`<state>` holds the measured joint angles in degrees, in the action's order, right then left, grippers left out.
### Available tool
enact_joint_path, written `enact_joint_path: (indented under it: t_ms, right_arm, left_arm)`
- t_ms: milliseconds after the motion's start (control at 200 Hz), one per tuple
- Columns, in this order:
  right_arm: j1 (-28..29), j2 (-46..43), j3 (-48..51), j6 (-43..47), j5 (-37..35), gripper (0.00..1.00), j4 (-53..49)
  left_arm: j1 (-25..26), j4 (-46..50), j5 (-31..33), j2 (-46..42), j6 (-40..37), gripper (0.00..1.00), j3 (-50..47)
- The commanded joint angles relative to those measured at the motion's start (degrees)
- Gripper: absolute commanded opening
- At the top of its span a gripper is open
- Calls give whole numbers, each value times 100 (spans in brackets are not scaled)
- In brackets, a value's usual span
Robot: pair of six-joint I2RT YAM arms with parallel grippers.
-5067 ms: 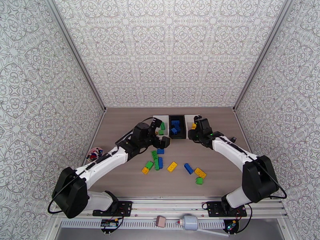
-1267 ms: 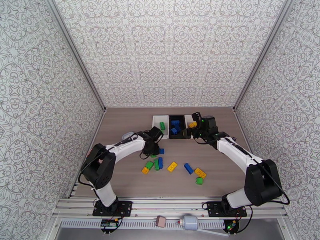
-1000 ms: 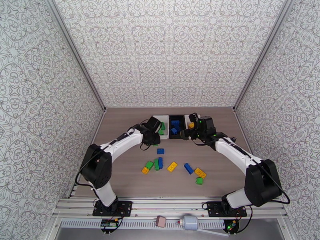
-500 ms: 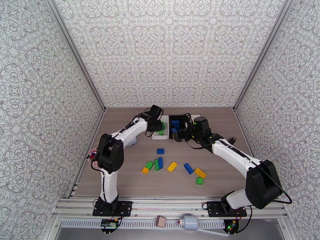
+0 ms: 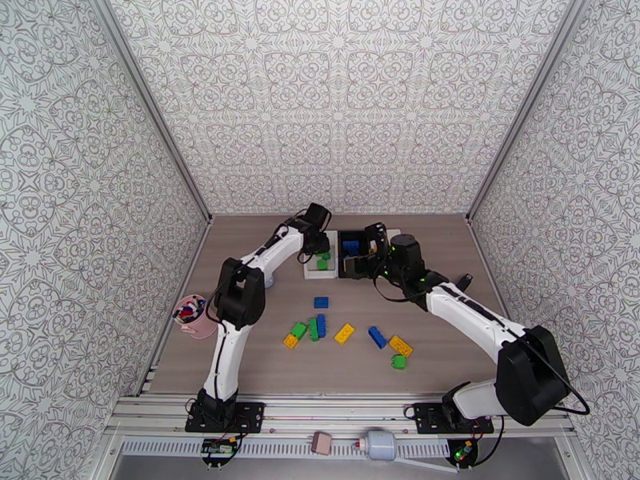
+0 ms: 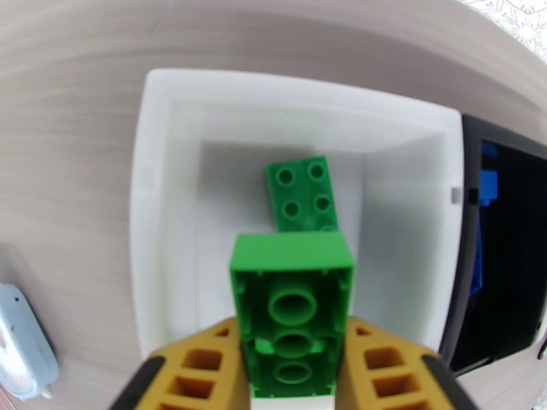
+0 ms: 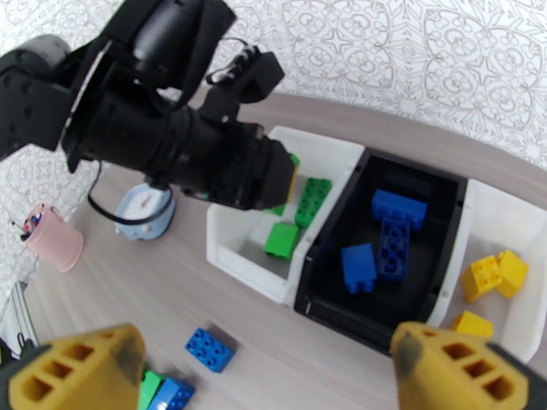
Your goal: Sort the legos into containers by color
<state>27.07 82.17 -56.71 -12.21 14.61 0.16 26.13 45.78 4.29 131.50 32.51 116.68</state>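
Here the left gripper [image 6: 294, 339] pinches a green brick [image 6: 292, 295] above the near side of the left white bin [image 6: 154, 220]. The brick's hollow underside faces the wrist camera, and its long axis points toward the bin's far wall. Its near end is hidden between the jaws. The right gripper [image 7: 267, 360] hangs spread wide, just right of that bin.

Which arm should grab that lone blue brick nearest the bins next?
Right, probably. The right pincer is open and empty near the blue brick; the left pincer is shut on a green brick over the white bin.
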Motion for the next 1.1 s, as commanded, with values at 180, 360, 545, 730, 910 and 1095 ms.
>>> enact_joint_path:
  t_ms: [180,360,545,730,910,1095]
  right_arm:
    - [28,-106,15,49,-221,100,-74]
    - [35,-80,-36,91,-252,100,-198]
    - [50,-30,-104,152,-332,100,-440]
    - [134,77,-242,170,-587,100,-860]
    - [459,222,-501,463,-1215,100,-1649]
    - [835,379,-671,631,-1683,100,-2571]
  left_arm:
    - [-38,273,53,-122,-149,42,384]
    - [14,137,113,-744,-208,55,-125]
    - [38,-177,158,-1559,-301,60,-842]
    - [31,-740,-222,-2493,-722,64,-1881]
    - [-27,-1906,-749,-3557,-1363,67,-3390]
    - [-16,-2718,-1241,-4555,-2131,78,-4647]
